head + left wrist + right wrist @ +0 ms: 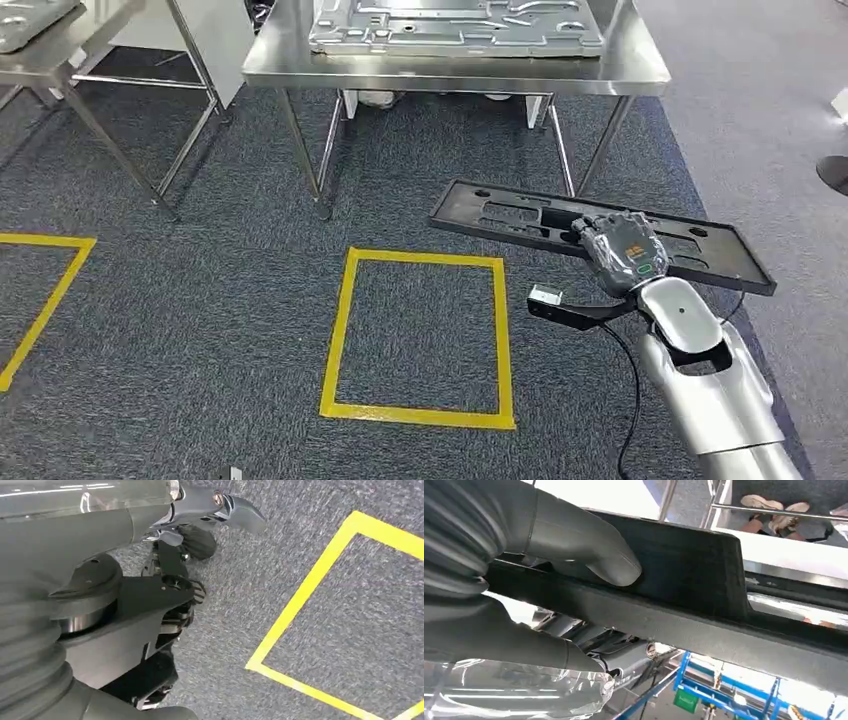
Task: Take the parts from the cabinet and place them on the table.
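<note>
While the right hand sits right of centre in the head view, it grips a long, flat black part by its near edge, holding it level above the carpet. That part stretches from the middle of the frame to the right, in front of the legs of a steel table that runs across the top of the frame. On the tabletop lies a large grey stamped metal panel. In the right wrist view the thick grey thumb presses flat on the black part's upper face, with the fingers tucked beneath its edge, so the hand is clamped on it.

A yellow tape square marks the carpet at the lower centre of the head view, and part of another yellow outline shows at the left edge. A second steel table stands in the upper left corner.

In the left wrist view the left hand hangs over grey carpet beside a yellow tape corner; whether its fingers are apart or curled I cannot tell.
</note>
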You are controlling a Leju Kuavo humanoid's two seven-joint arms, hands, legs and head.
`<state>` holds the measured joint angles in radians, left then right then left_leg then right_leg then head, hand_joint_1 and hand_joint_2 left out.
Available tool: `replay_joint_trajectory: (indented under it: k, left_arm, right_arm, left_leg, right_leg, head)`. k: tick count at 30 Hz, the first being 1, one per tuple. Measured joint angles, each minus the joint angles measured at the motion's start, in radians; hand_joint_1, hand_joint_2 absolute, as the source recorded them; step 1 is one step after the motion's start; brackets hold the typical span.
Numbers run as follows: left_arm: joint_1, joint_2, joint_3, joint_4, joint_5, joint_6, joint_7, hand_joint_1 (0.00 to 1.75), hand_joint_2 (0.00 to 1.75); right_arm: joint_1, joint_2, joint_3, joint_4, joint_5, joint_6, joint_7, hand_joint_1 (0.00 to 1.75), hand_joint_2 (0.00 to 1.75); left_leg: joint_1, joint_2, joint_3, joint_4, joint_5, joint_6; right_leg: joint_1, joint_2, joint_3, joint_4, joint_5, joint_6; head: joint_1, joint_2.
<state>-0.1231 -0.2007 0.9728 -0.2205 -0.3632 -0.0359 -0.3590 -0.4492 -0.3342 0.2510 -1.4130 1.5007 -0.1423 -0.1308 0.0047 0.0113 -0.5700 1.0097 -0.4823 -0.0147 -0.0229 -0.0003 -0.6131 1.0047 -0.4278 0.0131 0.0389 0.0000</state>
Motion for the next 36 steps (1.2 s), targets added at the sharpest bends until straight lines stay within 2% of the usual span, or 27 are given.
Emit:
replay_joint_trajectory:
  k: [1,2,4,5,6,7,9,10,11,14,15,16,17,19,20,21,22,23,25,26,27,28,32,33,34,35,36]
  left_arm:
    - [0.000,0.000,0.000,0.000,-0.002,0.000,-0.002,0.00,1.75]
    - [0.000,0.000,0.000,0.000,-0.003,0.000,-0.002,0.00,1.75]
    - [0.002,0.000,0.000,0.000,-0.004,0.000,-0.002,0.00,1.75]
    - [0.002,0.000,0.000,0.000,-0.004,0.000,-0.003,0.00,1.75]
    - [0.003,0.000,0.000,0.000,-0.003,0.000,-0.003,0.00,1.75]
    - [0.003,0.000,0.000,0.000,-0.004,0.000,-0.003,0.00,1.75]
    - [0.003,0.000,0.000,0.000,-0.004,0.000,-0.003,0.00,1.75]
    - [0.003,0.001,0.000,0.000,-0.004,0.000,-0.003,0.00,1.75]
    - [0.002,0.001,0.000,0.000,-0.004,0.000,-0.003,0.00,1.75]
    - [0.003,0.001,-0.001,0.000,-0.004,0.000,-0.004,0.00,1.75]
    - [0.002,0.001,-0.001,0.000,-0.004,0.000,-0.004,0.00,1.75]
    - [0.002,0.001,-0.001,0.000,-0.004,0.000,-0.005,0.00,1.75]
    - [0.000,0.001,-0.001,0.000,-0.004,0.000,-0.005,0.00,1.75]
    - [-0.001,0.000,-0.001,0.000,-0.004,0.000,-0.005,0.00,1.75]
    - [0.000,0.000,-0.001,0.000,-0.004,0.000,-0.005,0.00,1.75]
    - [0.001,0.000,-0.001,0.000,-0.004,0.000,-0.005,0.00,1.75]
    - [0.002,0.000,-0.001,0.000,-0.004,0.000,-0.005,0.00,1.75]
    - [0.002,0.000,-0.001,0.000,-0.004,0.000,-0.005,0.00,1.75]
    - [0.002,-0.001,-0.002,0.000,-0.004,0.000,-0.005,0.00,1.75]
    - [0.001,-0.001,-0.001,0.000,-0.004,0.000,-0.005,0.00,1.75]
    - [0.001,-0.001,-0.001,0.000,-0.004,0.000,-0.004,0.00,1.75]
    - [0.001,0.000,-0.001,0.000,-0.004,0.000,-0.004,0.00,1.75]
    - [0.001,0.000,-0.001,0.000,-0.004,0.000,-0.004,0.00,1.75]
    - [0.002,0.000,-0.001,0.000,-0.004,0.000,-0.003,0.00,1.75]
    - [-0.001,0.000,-0.001,0.000,-0.003,0.000,-0.003,0.00,1.75]
    - [0.000,0.000,-0.001,0.000,-0.004,0.001,-0.003,0.00,1.75]
    - [0.001,0.000,-0.001,0.000,-0.004,0.001,-0.003,0.00,1.75]
  right_arm:
    - [-0.001,0.000,0.000,-0.002,0.000,0.000,0.000,1.75,1.75]
    - [-0.004,0.000,0.000,-0.002,0.000,0.001,0.000,1.75,1.75]
    - [-0.004,0.000,0.000,-0.002,0.000,0.003,0.000,1.75,1.75]
    - [-0.003,0.000,0.000,-0.002,0.000,0.004,-0.002,1.75,1.75]
    - [-0.002,0.000,0.000,-0.002,0.000,0.005,-0.002,1.75,1.75]
    - [-0.002,0.000,0.000,-0.002,0.000,0.005,-0.002,1.75,1.75]
    - [-0.003,0.000,0.000,-0.002,0.000,0.006,-0.002,1.75,1.75]
    - [-0.003,0.000,0.000,-0.002,0.000,0.008,-0.002,1.75,1.75]
    - [-0.005,0.000,0.000,-0.002,0.000,0.012,-0.002,1.75,1.75]
    - [-0.004,0.000,0.000,-0.003,-0.001,0.015,-0.002,1.75,1.75]
    - [-0.003,0.000,0.000,-0.005,-0.001,0.015,-0.002,1.75,1.75]
    - [-0.003,0.000,-0.001,-0.005,-0.001,0.015,-0.002,1.75,1.75]
    - [-0.006,0.000,-0.001,-0.005,-0.001,0.015,-0.002,1.75,1.75]
    - [-0.005,0.000,-0.001,-0.005,-0.002,0.015,-0.001,1.75,1.75]
    - [0.000,0.000,-0.001,-0.005,-0.002,0.015,-0.001,1.75,1.75]
    - [0.004,0.000,-0.001,-0.004,-0.002,0.015,-0.001,1.75,1.75]
    - [0.007,0.000,-0.001,-0.004,-0.002,0.015,-0.001,1.75,1.75]
    - [0.007,0.000,-0.001,-0.004,-0.002,0.015,-0.001,1.75,1.75]
    - [0.006,0.000,-0.001,-0.006,-0.002,0.015,-0.001,1.75,1.75]
    - [0.004,0.000,-0.001,-0.006,-0.002,0.015,0.002,1.75,1.75]
    - [0.005,0.000,-0.001,-0.008,-0.002,0.015,0.002,1.75,1.75]
    - [0.007,0.000,-0.002,-0.008,-0.002,0.015,0.002,1.75,1.75]
    - [0.007,0.000,-0.002,-0.008,-0.002,0.016,0.002,1.75,1.75]
    - [0.008,0.000,-0.002,-0.009,-0.002,0.016,0.002,1.75,1.75]
    - [0.009,0.000,-0.002,-0.011,-0.002,0.016,0.002,1.75,1.75]
    - [0.006,0.000,-0.001,-0.012,-0.002,0.017,0.003,1.75,1.75]
    - [0.006,0.000,-0.001,-0.012,-0.002,0.017,0.003,1.75,1.75]
  left_leg:
    - [0.003,-0.003,-0.006,0.027,-0.015,-0.004]
    - [0.003,-0.003,-0.036,0.092,-0.050,-0.005]
    - [0.004,-0.003,-0.126,0.263,-0.118,-0.008]
    - [0.004,-0.003,-0.157,0.315,-0.125,-0.008]
    - [0.004,-0.003,-0.169,0.324,-0.114,-0.007]
    - [0.004,-0.003,-0.159,0.288,-0.078,-0.005]
    - [0.003,-0.005,-0.095,0.130,0.026,0.005]
    - [0.001,-0.013,-0.068,0.056,0.064,0.015]
    - [-0.002,-0.015,-0.048,0.022,0.051,0.020]
    - [-0.006,-0.014,-0.048,0.014,0.039,0.029]
    - [0.002,-0.013,-0.038,0.001,0.044,0.037]
    - [0.004,-0.013,-0.030,-0.006,0.044,0.040]
    - [0.004,-0.013,-0.027,-0.008,0.042,0.045]
    - [0.004,-0.012,-0.023,-0.007,0.037,0.049]
    - [0.004,-0.012,-0.021,-0.007,0.033,0.049]
    - [0.004,-0.012,-0.017,-0.006,0.029,0.048]
    - [0.005,-0.012,-0.011,-0.005,0.025,0.046]
    - [0.006,-0.013,-0.004,-0.003,0.019,0.043]
    - [0.006,-0.013,0.011,0.002,0.003,0.033]
    - [-0.002,-0.013,0.010,0.008,-0.003,0.024]
    - [-0.001,-0.014,0.009,0.005,-0.005,0.020]
    - [-0.001,-0.012,0.011,0.005,-0.007,0.015]
    - [-0.001,-0.012,0.012,0.004,-0.007,0.015]
    - [-0.001,-0.009,0.015,0.000,-0.009,0.010]
    - [0.000,-0.008,0.016,0.005,-0.020,-0.001]
    - [0.003,-0.008,-0.083,0.221,-0.125,-0.006]
    - [0.003,-0.008,-0.124,0.296,-0.149,-0.006]
  right_leg:
    - [0.001,0.000,0.005,-0.002,-0.002,-0.004]
    - [0.002,0.000,0.008,-0.002,-0.005,-0.012]
    - [0.007,0.002,0.011,-0.002,-0.009,-0.019]
    - [0.009,0.004,0.014,-0.001,-0.012,-0.021]
    - [0.011,0.007,0.017,-0.001,-0.014,-0.021]
    - [0.012,0.009,0.022,-0.001,-0.018,-0.020]
    - [0.014,0.013,0.036,-0.001,-0.027,-0.017]
    - [0.014,0.014,0.038,-0.001,-0.031,-0.014]
    - [0.022,0.018,0.036,0.007,-0.037,-0.007]
    - [0.016,0.018,0.034,0.001,-0.039,0.008]
    - [0.017,0.017,0.038,0.003,-0.044,0.016]
    - [0.013,0.012,0.035,0.019,-0.051,0.021]
    - [0.012,0.010,0.011,0.065,-0.076,0.026]
    - [0.007,0.009,-0.081,0.229,-0.142,0.034]
    - [0.005,0.009,-0.121,0.292,-0.155,0.038]
    - [0.002,0.007,-0.142,0.313,-0.145,0.040]
    - [-0.002,0.006,-0.136,0.284,-0.111,0.042]
    - [-0.004,0.004,-0.111,0.218,-0.063,0.042]
    - [-0.008,-0.008,-0.036,0.038,0.032,0.042]
    - [0.003,-0.011,-0.024,0.021,0.013,0.038]
    - [0.003,-0.006,-0.025,0.021,0.009,0.025]
    - [0.003,-0.004,-0.026,0.019,0.006,0.020]
    - [0.003,-0.003,-0.026,0.020,0.006,0.019]
    - [0.005,-0.001,-0.027,0.021,0.003,0.013]
    - [-0.002,0.000,-0.018,0.012,0.004,0.001]
    - [0.005,0.000,-0.007,0.012,-0.006,-0.018]
    - [0.008,0.000,-0.005,0.012,-0.008,-0.020]
  head:
    - [0.001,0.000]
    - [-0.003,0.000]
    - [-0.003,0.000]
    - [-0.004,0.000]
    - [-0.003,0.000]
    - [-0.004,0.000]
    - [-0.004,0.000]
    - [-0.005,0.000]
    - [-0.004,0.000]
    - [-0.005,0.000]
    - [-0.005,0.000]
    - [-0.001,0.000]
    - [0.001,0.000]
    - [0.000,0.000]
    - [0.000,0.000]
    - [0.001,0.000]
    - [0.000,0.000]
    - [0.000,0.000]
    - [0.001,0.000]
    - [0.000,0.000]
    - [-0.002,0.000]
    - [-0.002,0.000]
    - [-0.002,0.000]
    - [-0.003,0.000]
    - [-0.002,0.000]
    - [-0.010,0.000]
    - [-0.009,0.000]
